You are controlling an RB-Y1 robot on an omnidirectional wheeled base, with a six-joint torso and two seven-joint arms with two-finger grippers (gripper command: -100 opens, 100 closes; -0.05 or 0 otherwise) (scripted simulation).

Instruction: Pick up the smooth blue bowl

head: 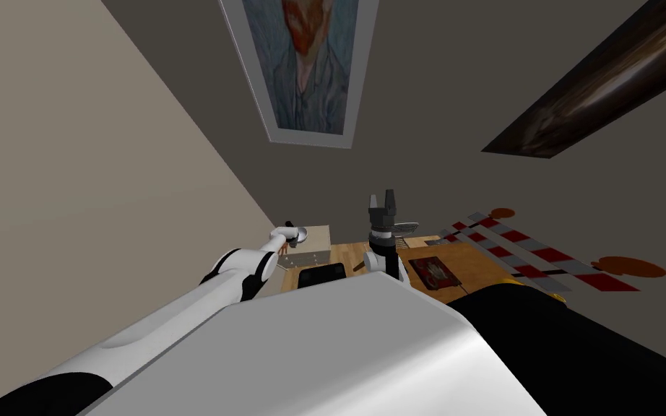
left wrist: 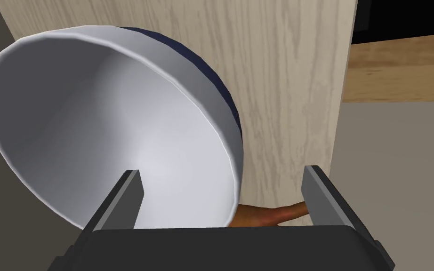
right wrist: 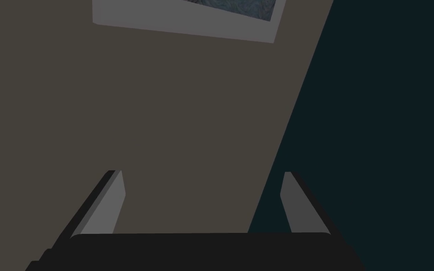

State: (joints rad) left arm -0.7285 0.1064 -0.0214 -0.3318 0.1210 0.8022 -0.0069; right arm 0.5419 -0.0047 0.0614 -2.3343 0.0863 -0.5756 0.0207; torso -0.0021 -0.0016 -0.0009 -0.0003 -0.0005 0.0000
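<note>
The bowl (left wrist: 112, 127) is white inside with a dark blue outside. It rests on the pale wooden top of a small drawer unit (left wrist: 282, 70). My left gripper (left wrist: 223, 170) is open over the bowl's rim, with one finger (left wrist: 129, 195) inside the bowl and the other finger (left wrist: 317, 193) outside it. In the head view, the bowl (head: 298, 233) is small at the end of my outstretched left arm, on the drawer unit (head: 312, 245). My right gripper (head: 383, 198) is held up above the table, open and with nothing in it (right wrist: 203, 172).
An orange-brown object (left wrist: 268, 214) lies on the drawer unit by the bowl's base, close to my left gripper. Right of the unit, a wooden table (head: 476, 263) holds a dark red flat item (head: 434, 272). Red-and-white striped bars (head: 534, 256) lie beyond it.
</note>
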